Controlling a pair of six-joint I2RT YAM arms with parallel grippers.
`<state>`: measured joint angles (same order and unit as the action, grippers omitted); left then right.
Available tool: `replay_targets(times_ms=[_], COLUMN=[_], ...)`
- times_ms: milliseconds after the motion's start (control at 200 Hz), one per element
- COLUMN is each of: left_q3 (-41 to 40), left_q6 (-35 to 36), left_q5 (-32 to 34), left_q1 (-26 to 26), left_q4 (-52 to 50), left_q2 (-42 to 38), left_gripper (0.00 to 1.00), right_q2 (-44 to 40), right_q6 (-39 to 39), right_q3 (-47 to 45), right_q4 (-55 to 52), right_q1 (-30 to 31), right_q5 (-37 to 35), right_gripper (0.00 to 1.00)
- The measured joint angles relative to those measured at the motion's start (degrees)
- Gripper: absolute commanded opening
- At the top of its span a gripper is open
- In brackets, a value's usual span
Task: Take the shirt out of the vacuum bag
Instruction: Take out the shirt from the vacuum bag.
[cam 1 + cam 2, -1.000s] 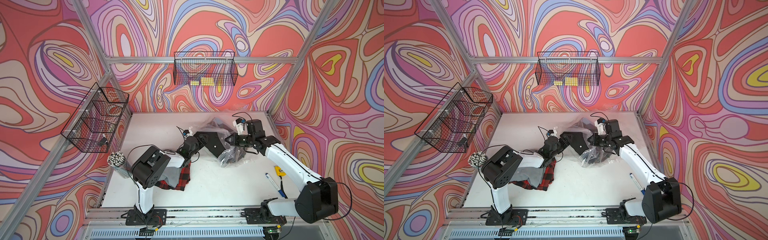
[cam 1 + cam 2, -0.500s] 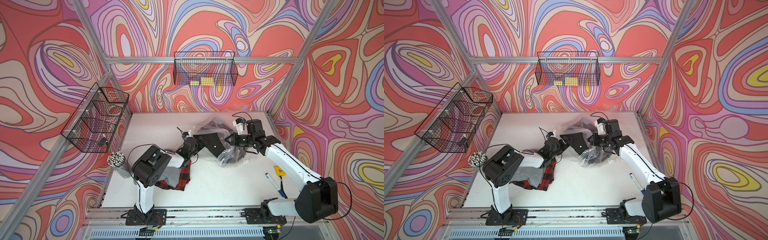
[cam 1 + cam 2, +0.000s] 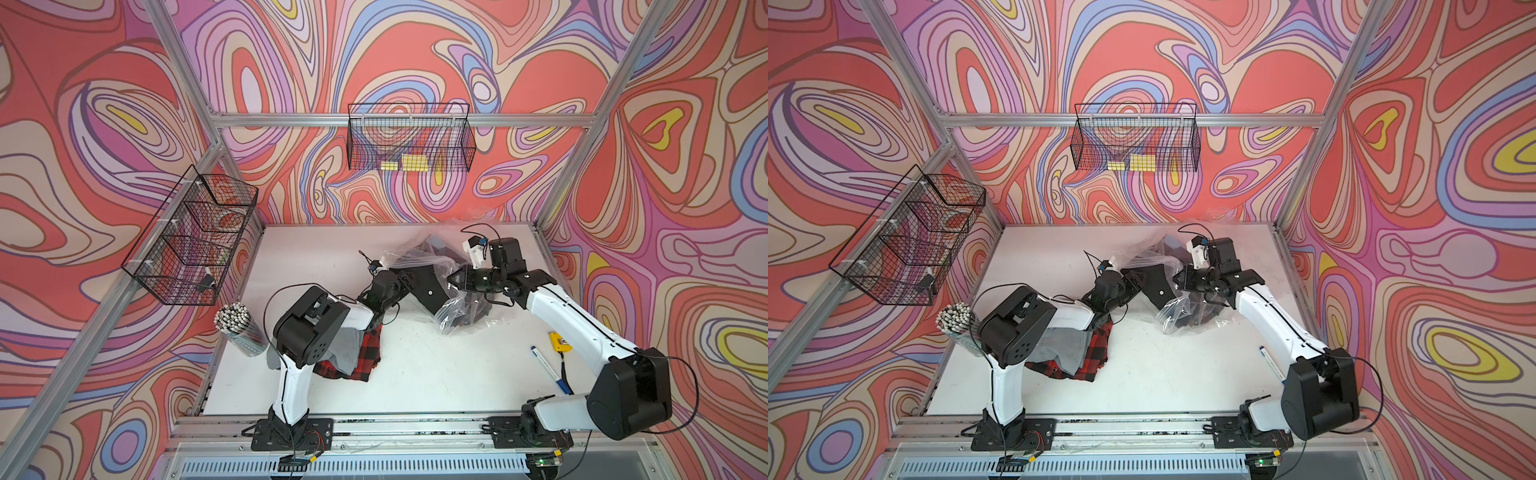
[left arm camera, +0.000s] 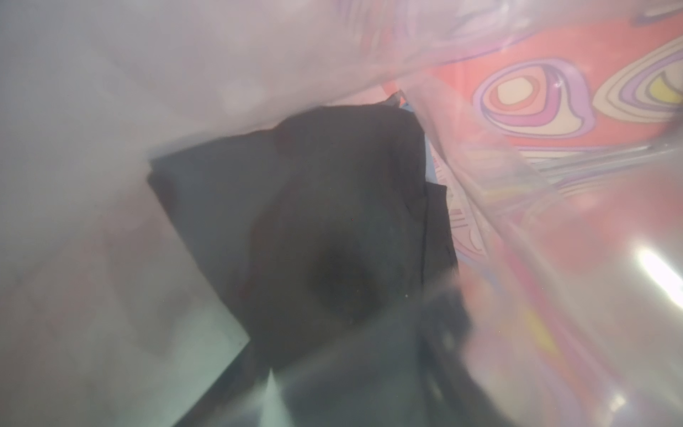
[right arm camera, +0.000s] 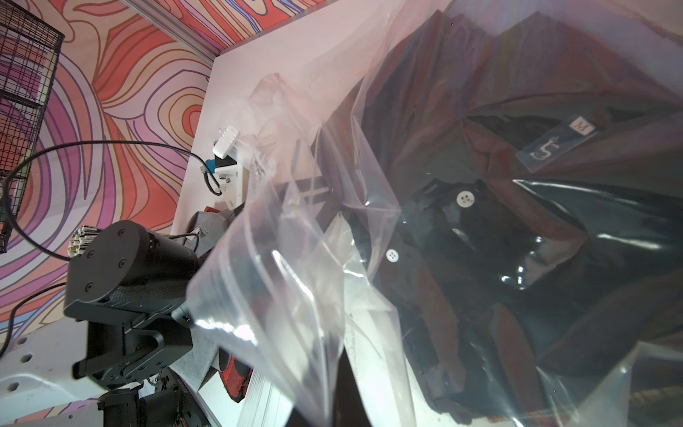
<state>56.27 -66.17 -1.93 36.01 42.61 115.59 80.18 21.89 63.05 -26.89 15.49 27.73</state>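
The vacuum bag [image 3: 453, 320] [image 3: 1173, 322] lies crumpled and clear on the white table, right of centre. A dark shirt [image 3: 436, 245] [image 5: 480, 240] with white buttons and a neck label sits inside it. My right gripper [image 3: 455, 282] [image 5: 347, 384] is shut on a fold of the bag's plastic near its mouth and holds it up. My left gripper [image 3: 428, 291] [image 3: 1141, 280] reaches into the mouth from the left. In the left wrist view the shirt [image 4: 332, 222] fills the middle behind hazy plastic [image 4: 221, 74]. The left jaws are blurred there.
A red-and-black plaid cloth [image 3: 365, 353] and a grey cloth [image 3: 345, 345] lie under the left arm. A cup of white-tipped sticks [image 3: 237, 324] stands at the table's left edge. A blue pen [image 3: 548, 370] and a yellow item [image 3: 559, 340] lie by the right arm. Wire baskets [image 3: 191, 237] [image 3: 411, 141] hang on the walls.
The left gripper has shifted slightly at the bag's mouth. The right arm and the bag stay where they were.
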Motion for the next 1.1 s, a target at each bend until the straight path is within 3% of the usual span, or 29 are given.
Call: replay_targets(times_ms=[160, 275, 346, 691, 1097], left_q3=[0.00, 0.35, 1.14, 2.47, 0.63], left_q6=[0.48, 0.46, 0.35, -0.04, 0.33], left_q5=[-0.22, -0.52, -0.94, -2.95, -5.25], left_q1=[-0.07, -0.07, -0.07, -0.07, -0.07], left_q4=[-0.35, -0.42, -0.50, -0.24, -0.09], left_q2=[0.00, 0.02, 0.13, 0.35, -1.79], left_gripper=[0.41, 0.56, 0.61, 0.00, 0.00], right_q2=[0.31, 0.31, 0.31, 0.33, 0.35], right_q6=[0.02, 0.02, 0.00, 0.00, -0.70], right_q3=[0.02, 0.02, 0.02, 0.02, 0.04], right_q4=[0.33, 0.37, 0.39, 0.61, 0.46], right_q1=[0.31, 0.63, 0.70, 0.74, 0.74], right_q5=[-0.02, -0.07, -0.09, -0.28, -1.01], right_gripper=[0.00, 0.00, 0.00, 0.00, 0.00])
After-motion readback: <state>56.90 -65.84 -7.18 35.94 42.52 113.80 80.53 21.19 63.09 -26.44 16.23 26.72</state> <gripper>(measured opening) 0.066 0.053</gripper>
